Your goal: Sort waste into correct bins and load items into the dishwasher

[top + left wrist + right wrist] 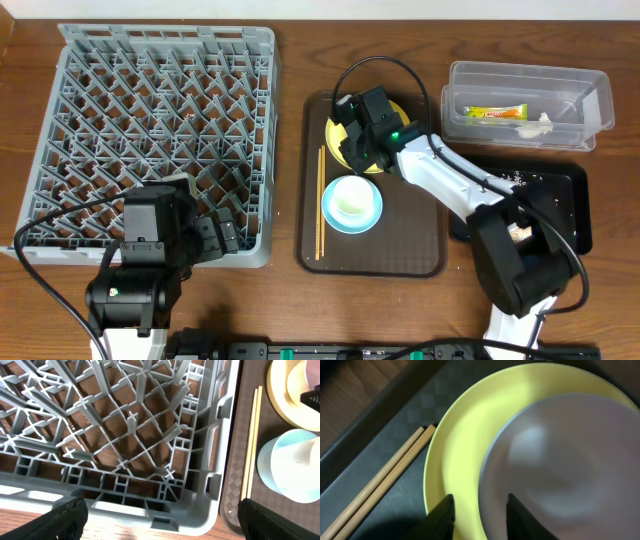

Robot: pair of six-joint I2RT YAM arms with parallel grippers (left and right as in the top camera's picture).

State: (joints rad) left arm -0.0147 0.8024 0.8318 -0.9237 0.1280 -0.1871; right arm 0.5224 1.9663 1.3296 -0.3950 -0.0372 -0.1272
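– Right gripper (480,510) first: its own wrist view shows the fingers (440,520) parted. One is over the pale yellow plate (455,435), the other over the white bowl (560,460) sitting on it, with the bowl's rim between them. Whether they touch it, I cannot tell.

– Overhead hides all that. The arm covers most of the plate, at the far end of the brown serving tray (400,240). And the left gripper (162,510)?

– Spread wide, holding nothing, over the near corner of the grey dish rack (131,422), on the side facing the tray.

– The chopsticks?

– The wooden chopsticks (320,205) lie on the tray as a close, parallel pair. Their long axis runs along the tray's rack-side edge, near end to far end. The light blue bowl (374,215) sits just beside them, mid-tray, with the small white cup (350,203) inside it.

– Anything only the overhead catches?

– Yes, the bins on the counter (300,40), off the tray's other side. The clear tub (598,110) holds the snack wrapper (492,113), lying lengthwise in the tub, crosswise to the chopsticks, and the white scrap (537,125) near it. The black tray (570,200) lies nearer, partly under the right arm.
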